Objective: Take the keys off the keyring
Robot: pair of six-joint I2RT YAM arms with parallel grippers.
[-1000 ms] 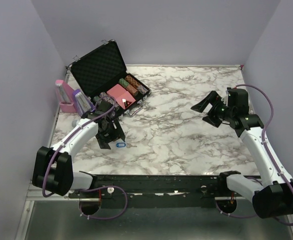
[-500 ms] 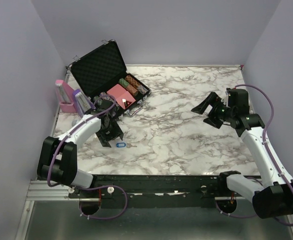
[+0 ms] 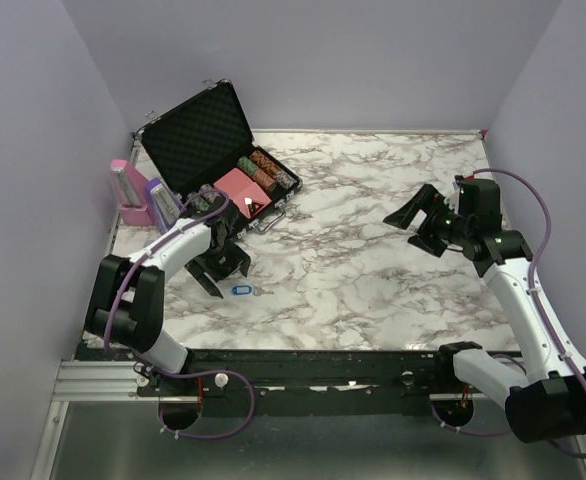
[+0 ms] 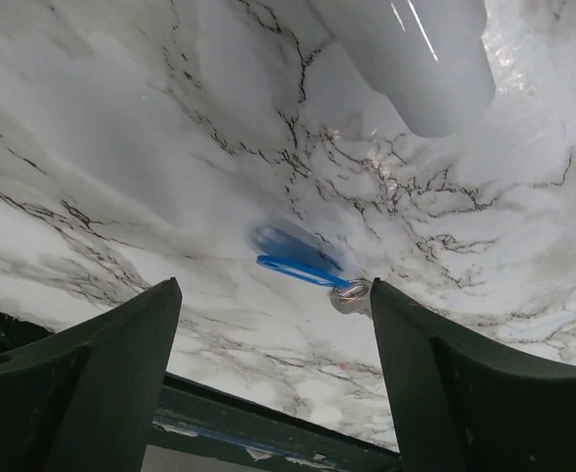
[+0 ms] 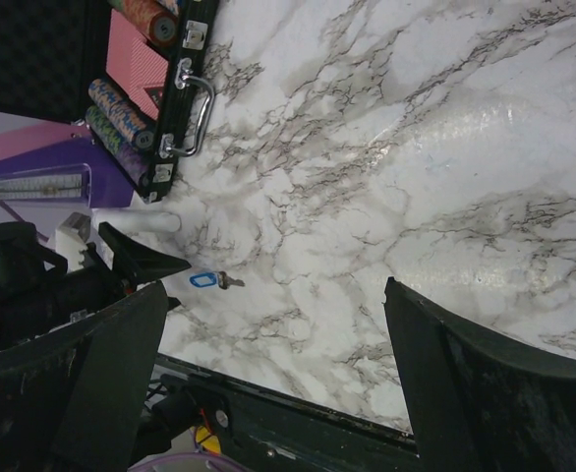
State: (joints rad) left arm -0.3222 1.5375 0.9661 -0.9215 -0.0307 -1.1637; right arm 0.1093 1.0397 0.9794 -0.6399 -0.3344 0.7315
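The keyring with its small blue tag (image 3: pixel 240 290) lies on the marble table near the front left, with a tiny silvery key (image 3: pixel 256 291) on its right end. My left gripper (image 3: pixel 230 280) hovers just behind it, open and empty. In the left wrist view the blue tag (image 4: pixel 303 267) and the metal ring (image 4: pixel 352 293) lie between the open fingers of my left gripper (image 4: pixel 273 283), close to the right one. My right gripper (image 3: pixel 398 230) is open and empty, raised over the right side. The tag (image 5: pixel 202 280) and key (image 5: pixel 231 281) show far off past my right gripper (image 5: pixel 275 287).
An open black case (image 3: pixel 195 135) with poker chips (image 3: pixel 258 168) and a pink box stands at the back left. Pink (image 3: pixel 125 190) and purple (image 3: pixel 161 200) items stand against the left wall. A white cylinder (image 4: pixel 416 59) lies behind the keyring. The table's front edge (image 3: pixel 303 352) is near.
My left arm has swung so its elbow sits closer to the base, while its gripper stayed open by the keyring and shifted slightly. The right arm has hardly moved.
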